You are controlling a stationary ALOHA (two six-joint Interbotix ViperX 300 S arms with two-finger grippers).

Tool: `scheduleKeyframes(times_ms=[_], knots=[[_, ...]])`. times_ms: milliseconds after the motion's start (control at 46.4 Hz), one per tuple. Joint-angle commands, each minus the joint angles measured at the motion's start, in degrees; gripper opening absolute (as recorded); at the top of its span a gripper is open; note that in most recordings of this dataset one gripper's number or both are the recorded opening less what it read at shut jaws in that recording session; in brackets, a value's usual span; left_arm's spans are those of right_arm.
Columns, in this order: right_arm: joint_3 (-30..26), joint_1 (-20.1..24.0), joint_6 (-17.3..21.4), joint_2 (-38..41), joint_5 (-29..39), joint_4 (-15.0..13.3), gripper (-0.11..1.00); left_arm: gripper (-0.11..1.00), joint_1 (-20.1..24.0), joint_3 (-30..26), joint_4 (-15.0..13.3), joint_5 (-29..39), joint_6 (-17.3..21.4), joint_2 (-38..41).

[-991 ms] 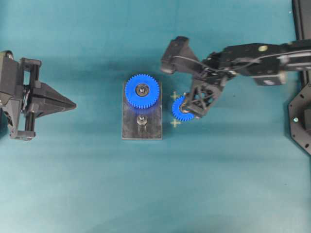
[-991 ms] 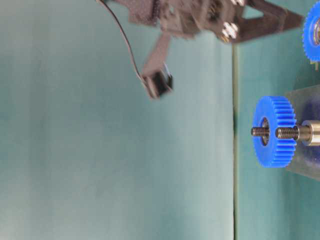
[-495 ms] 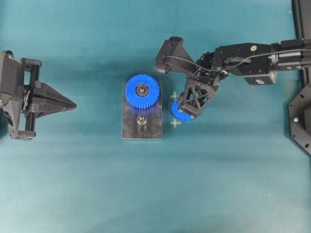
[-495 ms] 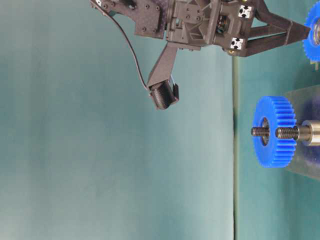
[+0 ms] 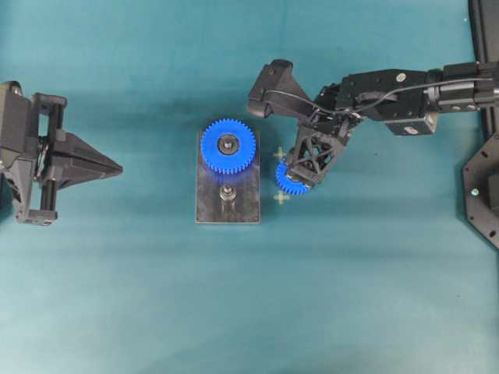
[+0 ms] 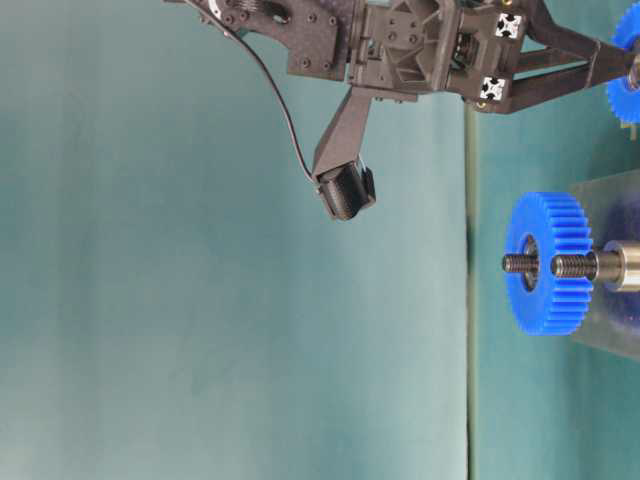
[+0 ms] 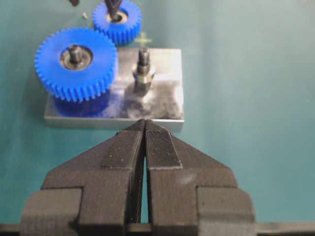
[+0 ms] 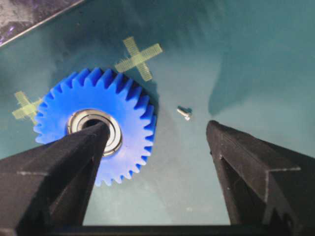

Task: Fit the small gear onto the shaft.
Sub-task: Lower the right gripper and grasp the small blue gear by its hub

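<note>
The small gear (image 5: 291,184) lies flat on the teal tabletop (image 5: 374,296), just right of the grey plate (image 5: 228,209) in the overhead view, between two pale tape crosses, one (image 5: 280,154) above it and one (image 5: 281,198) below; the right tool (image 8: 157,147) hangs over it with its jaws spread wide and nothing between them; in the right wrist view one finger (image 8: 54,167) covers part of the gear's silver hub, though whether it touches cannot be told, while the other finger (image 8: 256,167) stands well clear over bare tabletop; a tiny pale screw (image 8: 184,113) lies on the cloth between the gear and that far finger; the shaft (image 5: 228,193) stands upright and bare on the plate, below the larger blue gear (image 5: 228,146), which sits on its own post at the plate's upper end; the left wrist view shows the shaft's threaded tip and wider collar, with the small gear beyond the plate's far edge; the left tool (image 7: 144,147) is at the left of the overhead view, pointing toward the plate and well apart from it, its ribbed pads pressed together on nothing; no brand, label or legible writing shows anywhere; the only markings are small black-and-white square tags (image 6: 495,88) on the right tool's frame in the table-level view, too small to read.
</note>
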Motion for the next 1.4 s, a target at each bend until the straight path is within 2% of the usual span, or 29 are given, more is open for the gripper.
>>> scheduleKeyframes(times_ms=[0, 905, 991, 1142, 1379], knots=[[-0.8, -0.2, 0.8, -1.6, 0.1, -0.1, 0.87, 0.0, 0.1, -0.9, 0.2, -0.4, 0.0, -0.1], [-0.7, 1.6, 0.8, 2.5, 0.5, 0.4, 0.85, 0.0, 0.2, 0.1, 0.2, -1.1, -0.2, -0.2], [-0.8, 1.6, 0.8, 2.3, 0.6, 0.4, 0.75, 0.0, 0.3, 0.2, 0.2, -1.5, -0.3, -0.1], [-1.0, 1.6, 0.9, 1.7, 1.0, 0.4, 0.37, 0.0, 0.3, 0.3, 0.2, -1.8, -0.8, -0.1], [-4.5, 1.7, 2.7, -2.5, 4.3, 0.4, 0.36, 0.0, 0.2, 0.5, 0.2, -1.9, -1.1, -0.1]])
